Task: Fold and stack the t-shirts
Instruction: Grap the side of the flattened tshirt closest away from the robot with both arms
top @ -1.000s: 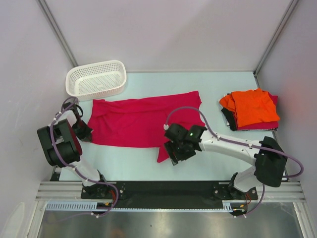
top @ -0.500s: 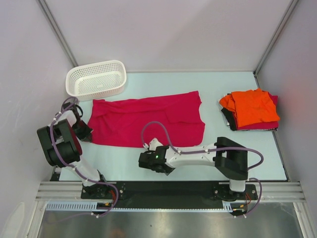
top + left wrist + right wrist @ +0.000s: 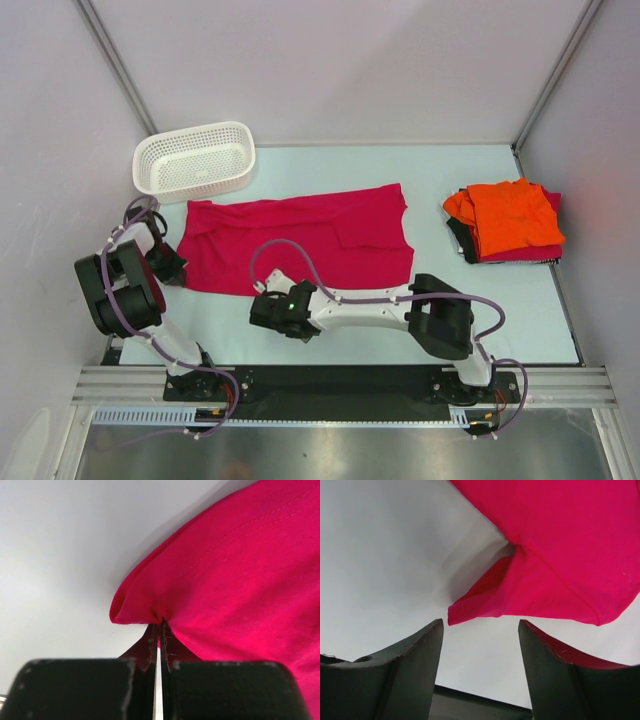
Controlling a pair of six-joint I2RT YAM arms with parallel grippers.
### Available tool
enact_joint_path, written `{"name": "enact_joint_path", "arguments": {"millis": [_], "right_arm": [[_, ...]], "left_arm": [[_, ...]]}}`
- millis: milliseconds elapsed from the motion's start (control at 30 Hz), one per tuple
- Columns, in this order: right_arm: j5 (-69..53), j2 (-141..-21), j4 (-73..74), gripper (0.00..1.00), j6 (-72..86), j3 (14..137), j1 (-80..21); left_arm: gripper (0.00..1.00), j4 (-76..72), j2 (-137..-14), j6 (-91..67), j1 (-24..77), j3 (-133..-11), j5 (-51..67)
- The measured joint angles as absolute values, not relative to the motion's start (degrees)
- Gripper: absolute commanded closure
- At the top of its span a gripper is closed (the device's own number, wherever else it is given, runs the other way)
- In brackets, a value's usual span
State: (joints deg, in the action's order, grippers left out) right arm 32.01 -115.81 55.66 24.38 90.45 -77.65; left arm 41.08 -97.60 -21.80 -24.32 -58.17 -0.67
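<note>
Pale and smooth, the table [image 3: 430, 170] stands between plain white walls. The crimson t-shirt [image 3: 300, 245] lies spread flat across its left half and middle. It looks like a thin knit cloth with a matte surface and stitched hems — soft, light and without any stiffness. I expect it will hang down and wrinkle when lifted, and slide easily on this surface.

The left gripper [image 3: 159, 627] is closed tight on a small fold at the shirt's left edge, and the cloth bunches there. The right gripper [image 3: 480, 625] stands wide with nothing between its fingers, just before a doubled flap at the shirt's near edge. This flap seems a good place to pinch — two layers and a hem give more to hold than a single flat sheet.

Near the right edge the orange t-shirt [image 3: 512, 218] lies folded, with crimson cloth showing under it. A white mesh basket [image 3: 195, 160], rigid plastic, sits at the far left corner.
</note>
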Motion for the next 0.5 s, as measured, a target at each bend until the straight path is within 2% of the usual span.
{"name": "enact_joint_path", "arguments": {"millis": [167,267,300,400,500], "right_arm": [[30.89,-118.78,55.7,0.38,23.42,90.56,-77.21],[30.92,-121.38,56.71,0.47,23.53,90.59,-76.27],[31.79,-122.04,57.67,0.62,23.46,90.76,-75.83],[32.23,-122.23,58.72,0.88,24.08,90.63,-74.28],[32.4,-122.23,59.42,0.94,25.32,89.6,-71.88]], "left_arm": [[1.0,41.08,-97.62,-21.78,-24.32,-58.19,-0.64],[1.0,41.08,-97.67,-21.8,-24.36,-58.19,-0.62],[1.0,41.08,-97.67,-21.8,-24.36,-58.19,-0.6],[1.0,41.1,-97.71,-21.8,-24.38,-58.22,-0.6],[1.0,41.12,-97.71,-21.8,-24.4,-58.24,-0.54]]}}
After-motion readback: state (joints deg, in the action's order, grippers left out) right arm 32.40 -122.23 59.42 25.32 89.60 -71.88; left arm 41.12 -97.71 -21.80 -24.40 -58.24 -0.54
